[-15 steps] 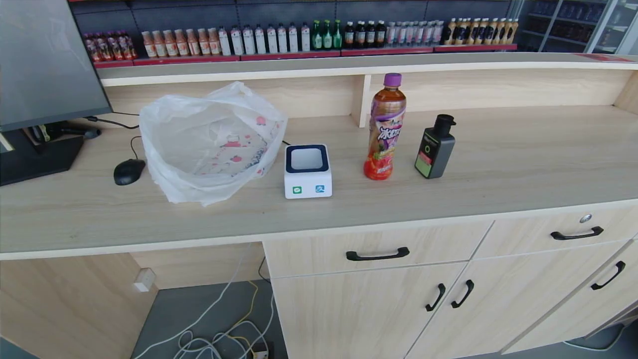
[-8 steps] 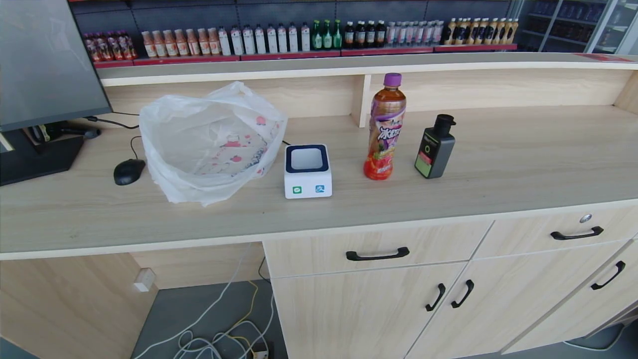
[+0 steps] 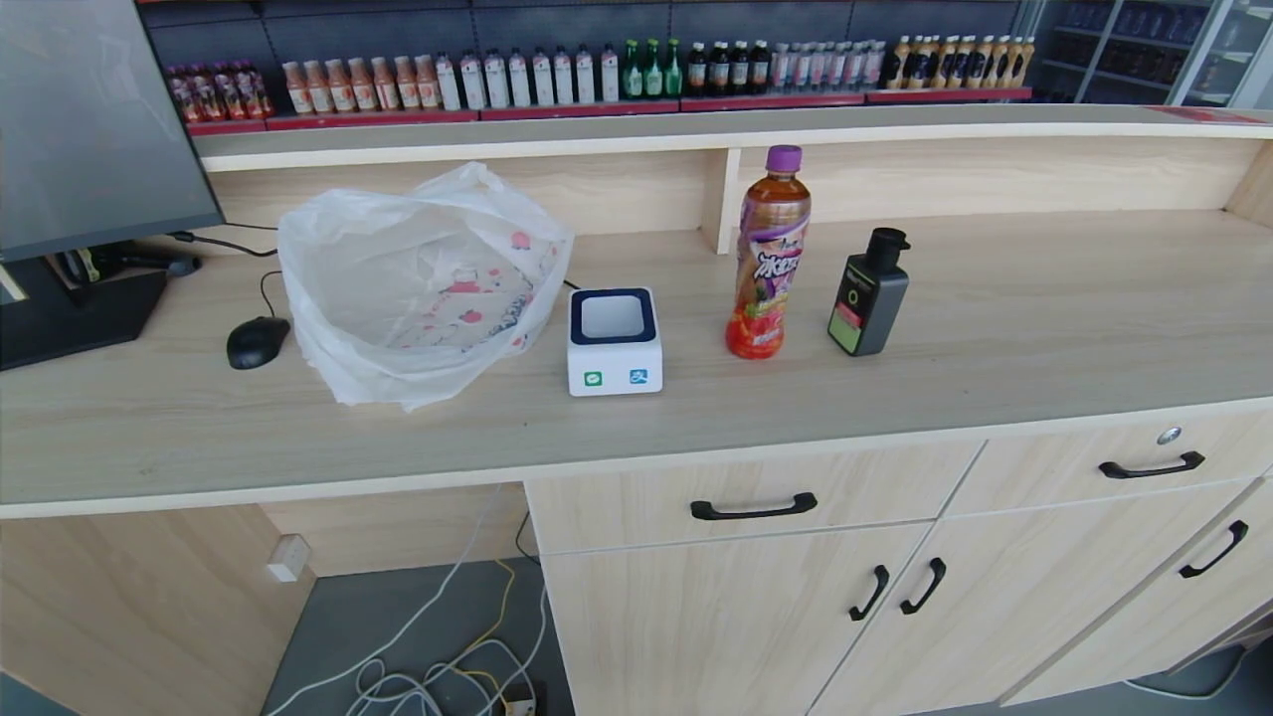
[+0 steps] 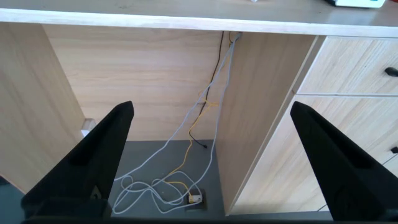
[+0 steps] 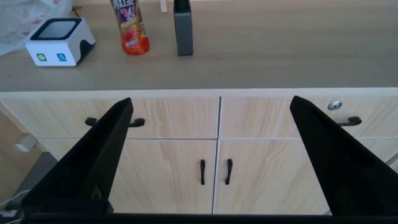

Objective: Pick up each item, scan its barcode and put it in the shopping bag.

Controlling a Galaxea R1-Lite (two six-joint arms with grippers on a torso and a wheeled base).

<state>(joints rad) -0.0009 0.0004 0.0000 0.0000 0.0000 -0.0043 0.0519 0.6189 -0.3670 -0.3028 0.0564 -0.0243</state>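
A tea bottle (image 3: 770,254) and dark bottle (image 3: 868,293) stand upright near each other, a narrow gap between, right of the scanner (image 3: 614,343); the shopping bag (image 3: 418,288) bulges just beside the scanner's left. Broad worktop (image 3: 1074,298) runs open right of the dark bottle and along the front edge.

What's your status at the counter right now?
Left gripper, right gripper open, empty. Tea bottle, black bottle upright, untouched. Scanner stands between them and shopping bag.

The head camera looks forward and down over the pale wooden surface (image 3: 995,298). The right wrist camera faces its front from lower, sharing the white square scanner box (image 3: 614,341); the left wrist camera looks beneath it.
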